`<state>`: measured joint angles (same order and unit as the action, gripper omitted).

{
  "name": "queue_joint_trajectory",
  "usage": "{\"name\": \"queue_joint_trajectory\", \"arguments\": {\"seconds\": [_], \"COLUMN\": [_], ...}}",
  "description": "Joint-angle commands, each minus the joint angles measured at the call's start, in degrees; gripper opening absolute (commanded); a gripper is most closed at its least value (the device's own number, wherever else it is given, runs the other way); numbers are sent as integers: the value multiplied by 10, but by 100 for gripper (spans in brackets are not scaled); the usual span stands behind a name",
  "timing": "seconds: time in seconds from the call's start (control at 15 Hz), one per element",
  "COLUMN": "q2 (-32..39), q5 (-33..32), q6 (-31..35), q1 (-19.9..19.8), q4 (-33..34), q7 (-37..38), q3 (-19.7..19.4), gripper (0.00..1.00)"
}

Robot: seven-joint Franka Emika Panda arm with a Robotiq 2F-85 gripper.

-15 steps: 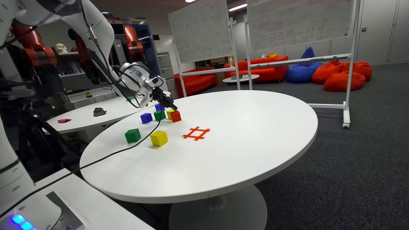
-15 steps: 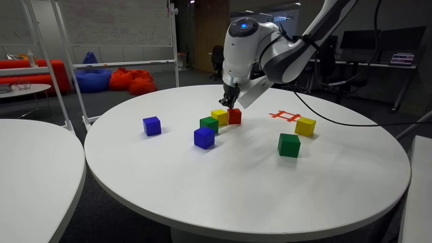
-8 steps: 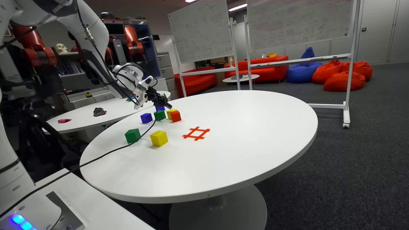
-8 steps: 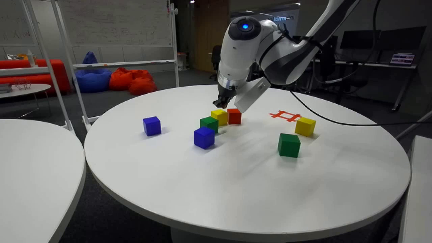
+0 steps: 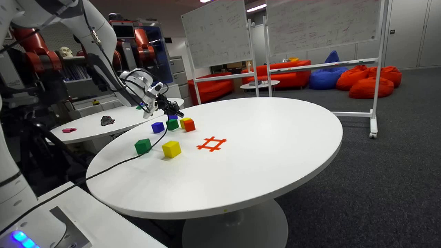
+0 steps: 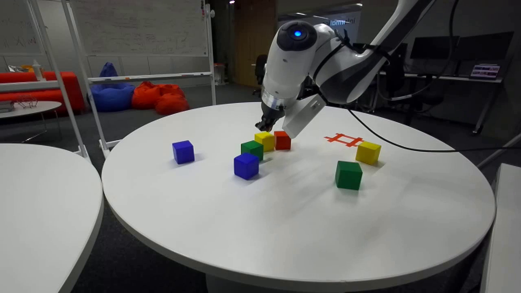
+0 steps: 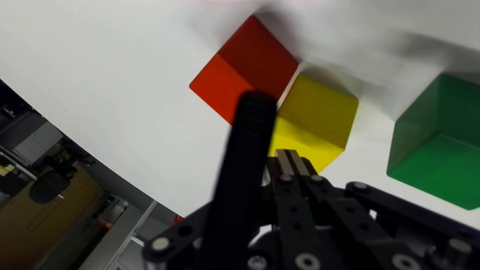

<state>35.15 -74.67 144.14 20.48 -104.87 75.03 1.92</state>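
- One yellow block (image 7: 317,116) just under the gripper (image 7: 291,159) in the wrist view, sitting on the round white table (image 5: 275,137).
- Clenched jaws, tight against each other.
- Touching the yellow block, or only close above it: cannot tell.
- Just beside the yellow block, a red block (image 7: 251,67), with almost no room in between.
- In front of both in the wrist view, a long black stick (image 7: 243,176), blurry, with its end over the edges of red and yellow.
- On the other side of the yellow block, a green block (image 7: 446,127), near but with a gap.
- In both exterior views, a row of red, yellow and green, then a blue block (image 6: 246,166) close to the green end.
- Well apart from that row, a second blue block (image 6: 183,151).
- Also away from the row, a second green block (image 6: 349,175) and a second yellow block (image 6: 368,153), near each other.
- By that last yellow one, red strips (image 5: 215,148) flat in a little square shape.
- Up above, the big white arm (image 6: 285,67) with a round blue light (image 6: 298,33), and a black cord (image 6: 439,151) hanging down.
- Far back, whiteboards (image 5: 217,38), a red sofa (image 5: 293,74), a blue beanbag (image 5: 322,79) and red beanbags (image 5: 361,89).
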Motion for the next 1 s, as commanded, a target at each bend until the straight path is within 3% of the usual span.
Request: {"name": "queue_joint_trajectory", "arguments": {"seconds": [0.0,0.33,0.4,0.73,0.87,0.93], "q2": [0,0,-1,22,30,20], "q5": [-6,-6,10,50,117,72], "q6": [-7,-7,77,226,241,222], "q1": [-13,-13,-47,-87,-122,-84], "q4": [1,1,-8,-15,-30,-9], "q7": [0,0,-33,-104,-187,-119], "q3": [16,16,36,69,111,72], "gripper": [1,0,0,0,0,1]}}
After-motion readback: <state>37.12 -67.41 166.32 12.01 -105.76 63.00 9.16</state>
